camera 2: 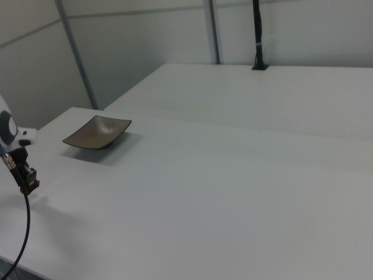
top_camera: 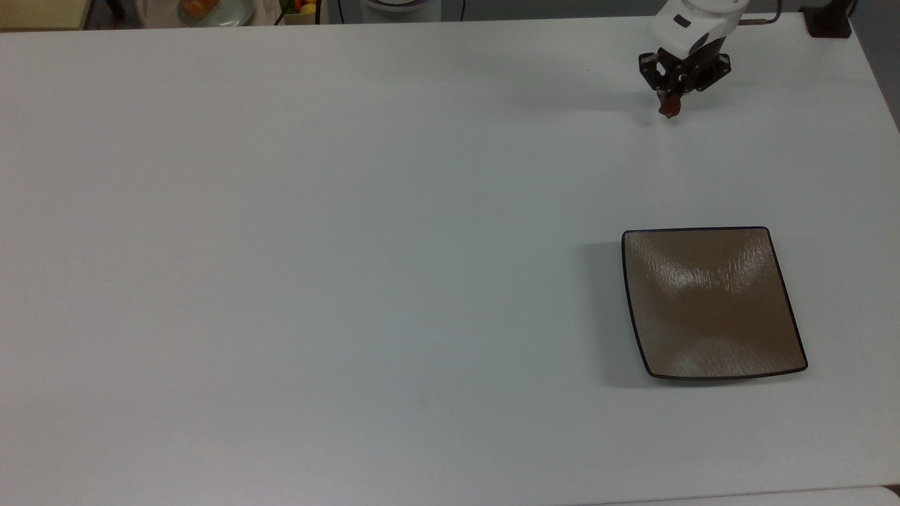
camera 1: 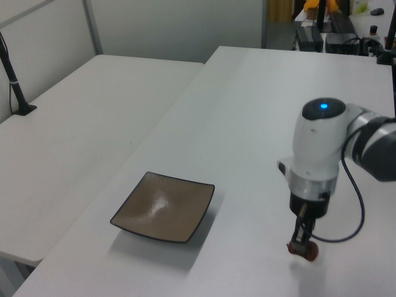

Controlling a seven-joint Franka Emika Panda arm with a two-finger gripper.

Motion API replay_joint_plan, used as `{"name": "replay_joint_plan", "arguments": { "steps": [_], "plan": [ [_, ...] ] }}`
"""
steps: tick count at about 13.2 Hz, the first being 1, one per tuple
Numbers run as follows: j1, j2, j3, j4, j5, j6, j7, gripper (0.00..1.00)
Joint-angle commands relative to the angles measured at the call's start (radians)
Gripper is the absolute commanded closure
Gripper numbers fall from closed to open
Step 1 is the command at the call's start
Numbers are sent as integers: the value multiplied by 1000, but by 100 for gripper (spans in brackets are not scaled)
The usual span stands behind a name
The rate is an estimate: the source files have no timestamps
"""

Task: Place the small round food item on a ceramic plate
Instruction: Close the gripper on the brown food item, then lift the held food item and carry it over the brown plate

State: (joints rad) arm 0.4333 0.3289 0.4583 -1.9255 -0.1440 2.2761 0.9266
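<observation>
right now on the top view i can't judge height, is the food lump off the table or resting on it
Observer: Off it. In the left view the small round food item hangs clear of the table, pinched at the tip of the pincer, with its shadow on the surface below.
Operator: ok, and is the plate flat or does it have a lip
Observer: In the right view the ceramic plate dips in the middle and its corners turn up.
</observation>
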Motion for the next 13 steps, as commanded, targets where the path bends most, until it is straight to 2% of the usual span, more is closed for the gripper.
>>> {"name": "replay_joint_plan", "arguments": {
  "steps": [1,6,11,13],
  "plan": [
    [-2,-44,-53,103,7,-148,-77,95],
    [-1,-40,-145,278,89,-265,-285,95],
    [2,-16,-219,408,139,-414,-523,95],
    [10,16,-234,451,152,-429,-540,95]
  ]
}}
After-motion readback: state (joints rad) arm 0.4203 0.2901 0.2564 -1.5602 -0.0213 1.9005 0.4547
